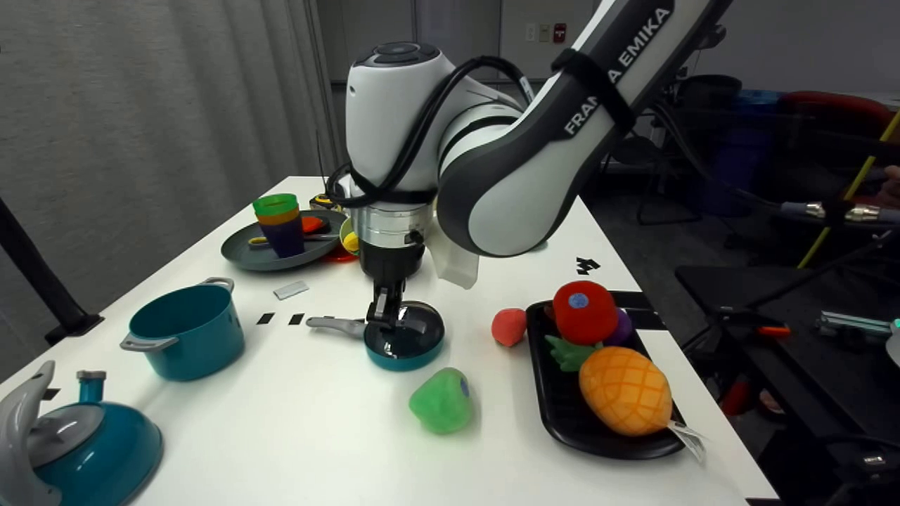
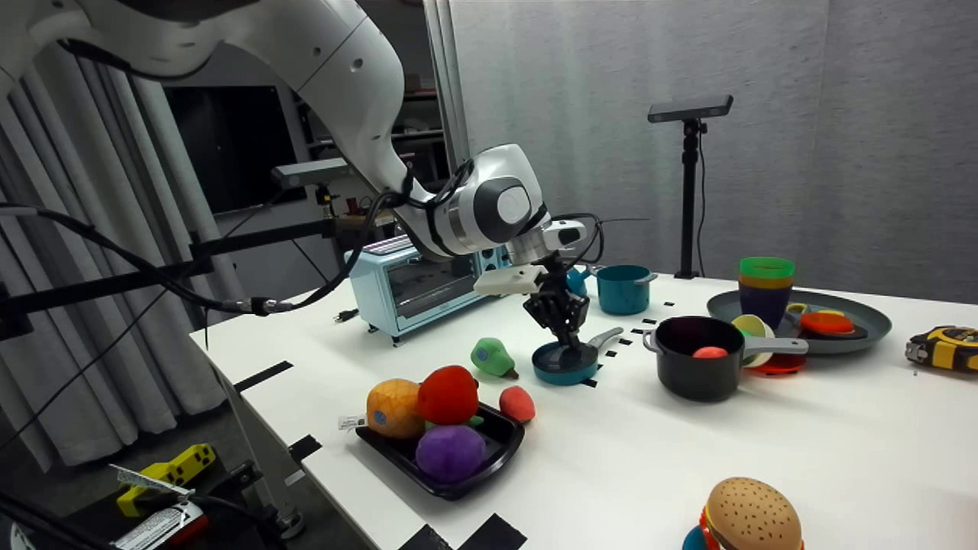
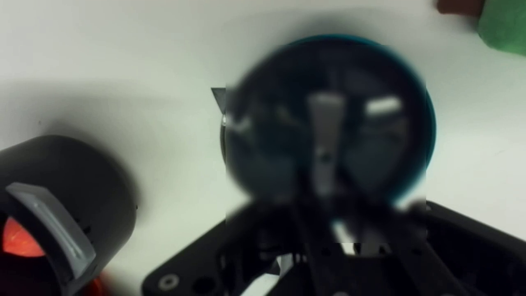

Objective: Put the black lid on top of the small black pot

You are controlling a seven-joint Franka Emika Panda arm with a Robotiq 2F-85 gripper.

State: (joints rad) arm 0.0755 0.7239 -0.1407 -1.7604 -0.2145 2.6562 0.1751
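One black lid lies over the mouth of the teal frying pan, and the claw hangs down to it from above the pan. In the wrist view a grey bar, probably the lid's handle, runs along the middle of that disc, and the claw's fingers point in at one end of it; they are nearly shut, but blur hides whether they pinch the bar or merely straddle it. The lid rests fully on the pan's rim.

The small black pot stands on the bench near the pan but apart from it, uncovered, a red thing inside and its short grey handle turned toward the pan.

The step in hand looks like taking the lid off the pan; covering the pot is not yet done. The next move calls for a sure hold on the bar, then a straight lift clear of the pan's rim before any sideways travel, lest the pan be dragged along. From the pan, the lid must pass over that short handle, kept level, and come down centred on the pot
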